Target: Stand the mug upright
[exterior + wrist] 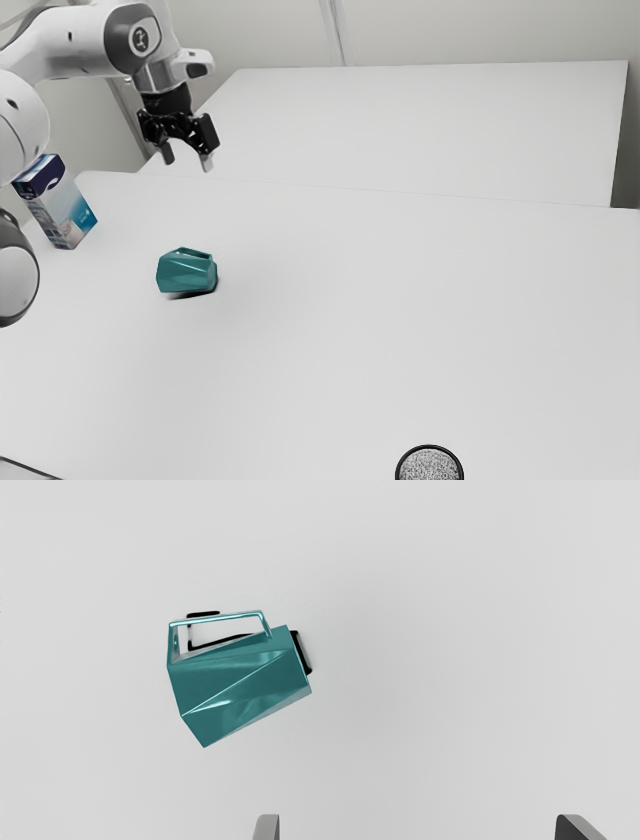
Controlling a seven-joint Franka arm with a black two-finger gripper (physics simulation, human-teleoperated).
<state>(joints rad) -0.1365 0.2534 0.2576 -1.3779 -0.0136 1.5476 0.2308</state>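
On its side lay the mug, toward the exterior view's left! The gripper hung apart, wide open and empty; approach looked the step in hand, the next move seemingly calling for a descent and grip.

And over at the exterior view's left, there's a carton, dark blue up top, white and lighter blue below, on the broad white table. Down at the near edge, here's a round, black-rimmed thing, speckled grey inside, partly cut off! Beyond the table, another pale, flat surface stretches toward the light wall.
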